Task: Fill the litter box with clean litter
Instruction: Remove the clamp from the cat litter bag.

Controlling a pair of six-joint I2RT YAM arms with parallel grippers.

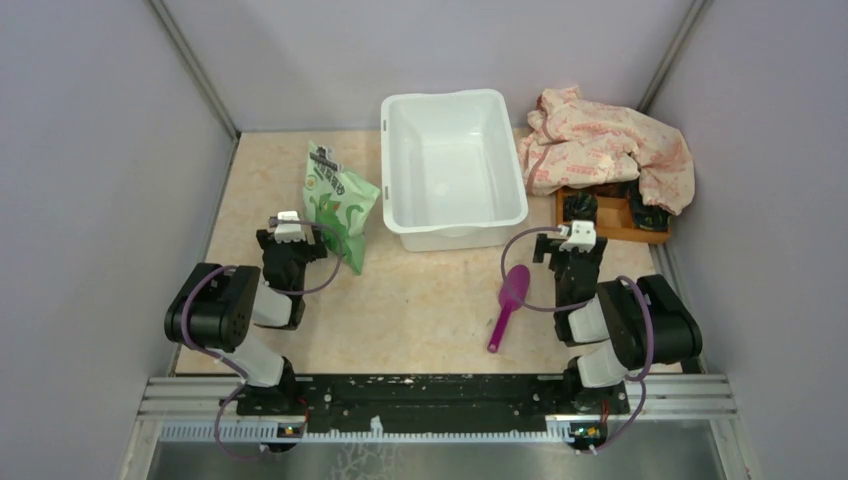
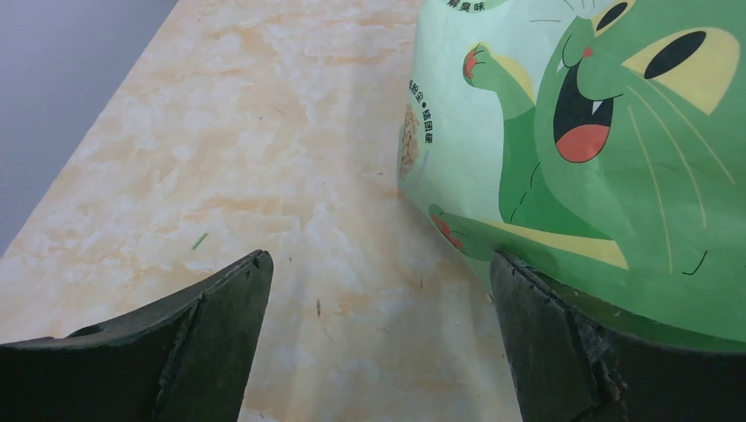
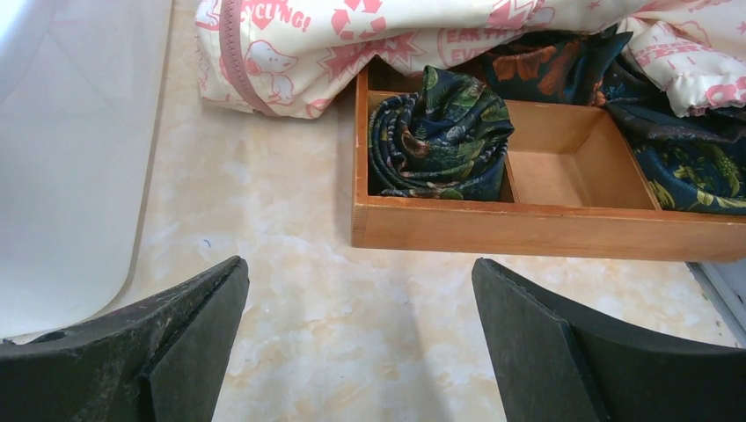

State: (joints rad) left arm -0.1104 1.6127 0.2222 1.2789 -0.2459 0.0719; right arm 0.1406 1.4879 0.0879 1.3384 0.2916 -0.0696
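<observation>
The white litter box [image 1: 455, 170] stands at the back middle of the table and looks empty; its side wall shows in the right wrist view [image 3: 70, 176]. No pile of clean litter is in view, only one green bit [image 2: 200, 240] on the table. The green-and-white printed bag [image 1: 338, 205] stands left of the box. My left gripper [image 1: 289, 226] is open and empty just left of the bag [image 2: 598, 132], its right finger [image 2: 545, 343] against the bag's base. My right gripper [image 1: 576, 238] is open and empty, right of the box's front corner.
A magenta scoop [image 1: 508, 305] lies on the table left of my right arm. A small wooden tray [image 1: 610, 215] with dark floral cloth [image 3: 444, 132] sits at the back right, partly under a pink-printed cloth [image 1: 610, 145]. Grey walls close three sides.
</observation>
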